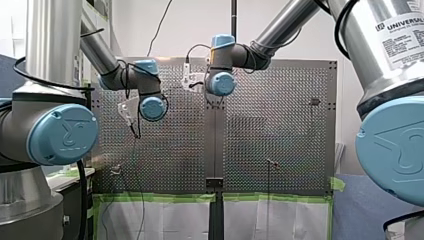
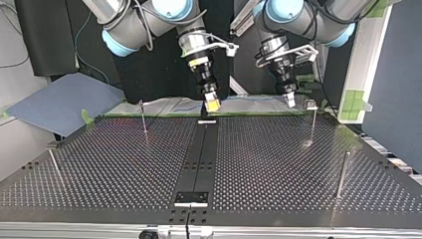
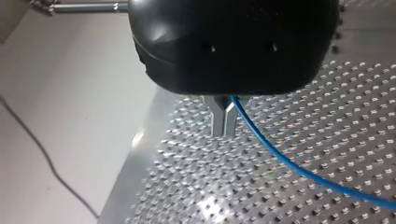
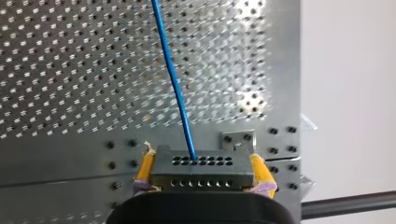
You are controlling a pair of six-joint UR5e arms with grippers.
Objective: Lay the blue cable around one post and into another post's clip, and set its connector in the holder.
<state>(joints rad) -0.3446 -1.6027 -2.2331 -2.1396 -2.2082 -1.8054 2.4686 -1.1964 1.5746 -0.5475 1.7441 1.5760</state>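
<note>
Squeezed tight between my right gripper's [image 4: 201, 160] yellow pads [image 4: 145, 169]: small grey connector block [image 4: 201, 179] full of holes. Out of it, over the shiny holey table [image 4: 70, 70]: thin blue cable [image 4: 175, 88]. Pressed together: my left gripper's [image 3: 224, 128] metal fingers [image 3: 218, 119], cable just beside.

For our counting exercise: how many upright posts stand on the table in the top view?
4: far-left post, near-left post, far-right post, near-right post. None appears hidden.
</note>
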